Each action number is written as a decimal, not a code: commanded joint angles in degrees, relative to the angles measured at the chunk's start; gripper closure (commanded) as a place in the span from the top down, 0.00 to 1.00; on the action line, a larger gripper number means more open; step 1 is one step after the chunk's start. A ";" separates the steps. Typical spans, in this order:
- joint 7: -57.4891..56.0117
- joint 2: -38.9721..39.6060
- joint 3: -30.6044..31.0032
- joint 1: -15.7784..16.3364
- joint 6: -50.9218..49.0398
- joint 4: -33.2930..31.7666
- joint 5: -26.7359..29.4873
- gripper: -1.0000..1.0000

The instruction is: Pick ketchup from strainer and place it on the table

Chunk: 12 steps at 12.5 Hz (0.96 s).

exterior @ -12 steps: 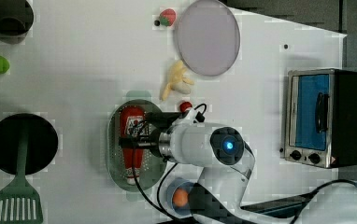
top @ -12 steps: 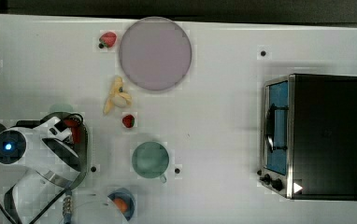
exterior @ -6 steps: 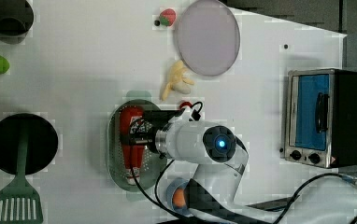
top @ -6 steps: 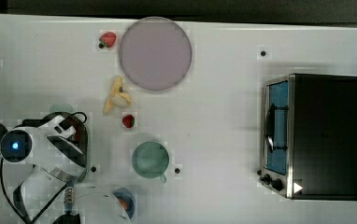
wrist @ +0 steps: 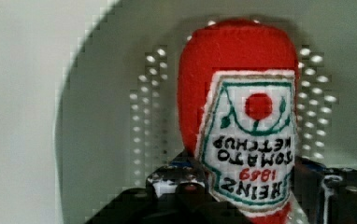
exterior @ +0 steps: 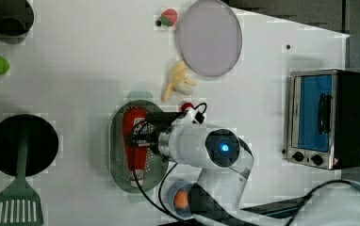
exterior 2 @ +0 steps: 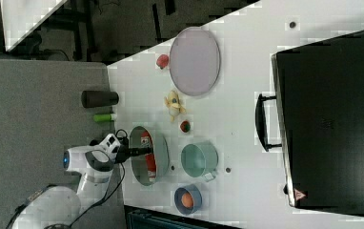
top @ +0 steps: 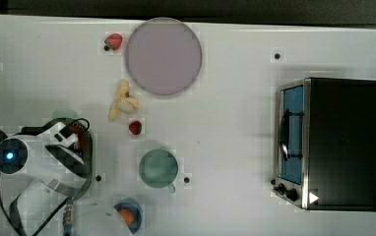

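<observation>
Ketchup (wrist: pixel 242 126) lies in strainer (exterior: pixel 118 155), left view's lower centre — end effector (wrist: pixel 246 186) fingers flank its label, grip not confirmable.

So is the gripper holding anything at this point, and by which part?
The gripper straddles the ketchup at its label, a finger on each side, with the bottle lying in the strainer. Whether it is gripped yet cannot be told.

The ketchup (wrist: pixel 236 88) is bright red with a white label outlined in green, bearing a red tomato and black and red lettering. The strainer (exterior: pixel 118 155) is pale grey-green, dotted with rows of small holes. The table (top: pixel 235 123) is white with a few black dots. At the strainer's 1 o'clock in the left view lies a lilac plate (exterior: pixel 209 36).
</observation>
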 commanded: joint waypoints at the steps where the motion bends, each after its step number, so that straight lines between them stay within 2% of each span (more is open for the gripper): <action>1: 3.34 -9.58 4.37 -2.82 -2.45 0.23 5.18 0.56; 3: 1.39 -14.54 6.43 -4.68 -7.68 0.62 11.72 0.56; 7: -10.86 -21.85 6.96 -7.99 -17.91 3.28 22.87 0.56; 9: -15.96 -24.24 6.78 -10.22 -22.51 5.06 25.86 0.56; 12: -21.23 -27.76 5.30 -14.21 -28.91 7.17 26.25 0.56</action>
